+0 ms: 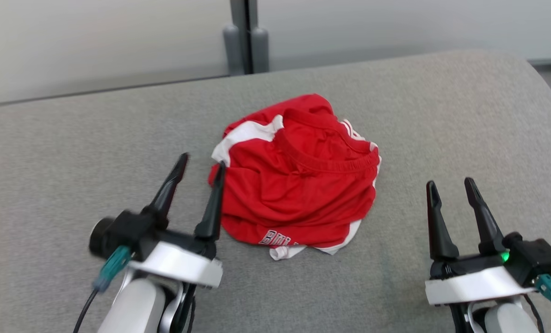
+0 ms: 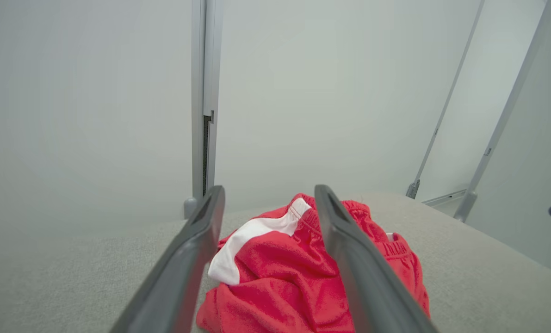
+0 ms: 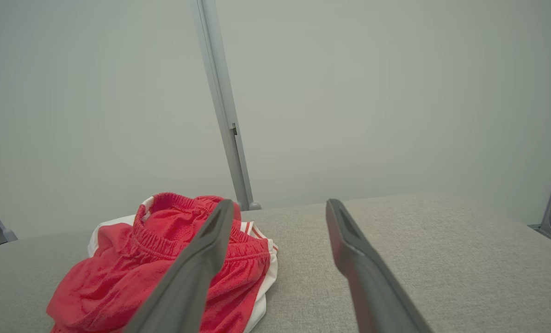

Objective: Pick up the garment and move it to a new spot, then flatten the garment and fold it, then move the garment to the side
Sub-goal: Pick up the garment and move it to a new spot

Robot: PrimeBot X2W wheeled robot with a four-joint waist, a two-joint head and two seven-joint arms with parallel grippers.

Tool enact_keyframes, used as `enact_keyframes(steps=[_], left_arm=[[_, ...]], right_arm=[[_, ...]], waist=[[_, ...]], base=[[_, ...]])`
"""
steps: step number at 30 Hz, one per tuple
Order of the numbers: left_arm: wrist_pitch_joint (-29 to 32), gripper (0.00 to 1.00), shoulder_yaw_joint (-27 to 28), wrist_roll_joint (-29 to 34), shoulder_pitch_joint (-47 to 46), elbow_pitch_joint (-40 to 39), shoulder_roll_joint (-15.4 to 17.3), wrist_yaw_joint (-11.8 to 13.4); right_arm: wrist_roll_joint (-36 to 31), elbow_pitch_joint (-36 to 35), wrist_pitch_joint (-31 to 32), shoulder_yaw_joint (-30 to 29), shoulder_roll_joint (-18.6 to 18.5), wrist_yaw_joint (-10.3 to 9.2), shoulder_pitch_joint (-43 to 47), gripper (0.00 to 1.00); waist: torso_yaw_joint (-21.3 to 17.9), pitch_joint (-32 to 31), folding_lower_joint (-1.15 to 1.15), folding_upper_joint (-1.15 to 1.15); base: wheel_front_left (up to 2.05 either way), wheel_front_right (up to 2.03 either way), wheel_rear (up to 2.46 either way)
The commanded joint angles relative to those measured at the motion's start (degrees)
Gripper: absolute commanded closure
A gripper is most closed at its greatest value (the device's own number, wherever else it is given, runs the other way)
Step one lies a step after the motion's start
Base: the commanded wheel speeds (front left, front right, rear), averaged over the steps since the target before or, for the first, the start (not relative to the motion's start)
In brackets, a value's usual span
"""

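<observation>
Garment (image 1: pixel 298 185) lies crumpled, central on table (image 1: pixel 71 138); left gripper (image 1: pixel 201 161) and right gripper (image 1: pixel 449 182) empty, fingers apart. Flattening seems next: grasp opposite edges.

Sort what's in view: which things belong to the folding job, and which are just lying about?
Job:
red garment, crumpled on the grey padded surface
left gripper, fingers open beside it
right gripper, fingers open

Lying about:
grey post
pale wall panels behind it

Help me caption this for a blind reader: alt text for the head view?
A crumpled red garment lies on a grey surface. The open left gripper sits at its left edge; the open right gripper stands apart.
</observation>
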Motion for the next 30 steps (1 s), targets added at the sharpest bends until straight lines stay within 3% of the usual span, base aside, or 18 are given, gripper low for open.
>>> enact_keyframes(steps=[1,8,11,18,26,30], left_arm=[[0.00,0.00,2.04,0.70,2.77,-2.29,-0.40,0.74],[0.00,0.00,15.95,7.72,17.76,-14.28,-2.24,4.77],[-0.01,0.00,17.85,9.96,22.18,-15.38,-2.61,4.21],[-0.01,0.00,17.71,12.69,24.85,-13.59,-2.87,3.34],[0.00,0.00,9.83,13.21,12.81,-2.15,-2.87,-0.92],[1.94,0.00,5.40,11.52,1.85,6.18,-2.80,1.56]], right_arm=[[-0.38,0.17,-0.04,-0.25,-0.16,-0.02,1.07,0.00],[-0.75,1.50,-0.03,0.48,-0.17,-0.02,4.83,0.00],[-1.17,1.55,-0.03,0.35,-0.13,-0.02,5.82,0.00],[-2.11,1.89,-0.03,0.37,-0.14,-0.02,7.34,0.00],[-2.48,1.74,-0.03,2.19,-0.16,-0.02,4.82,0.00],[-3.06,2.29,-0.04,2.80,-0.14,-0.02,3.55,0.00]], waist=[[2.54,-2.81,0.00,0.00],[5.06,-7.53,0.00,0.00],[5.70,-8.14,0.00,0.00],[6.66,-8.68,0.00,0.00],[4.73,-5.97,0.00,0.00],[2.92,-3.08,0.00,0.00]], base=[[0.00,0.00,0.00],[0.00,0.00,0.00],[0.00,0.00,0.00],[0.00,0.00,0.00],[0.00,0.00,0.00],[0.00,0.00,0.00]])
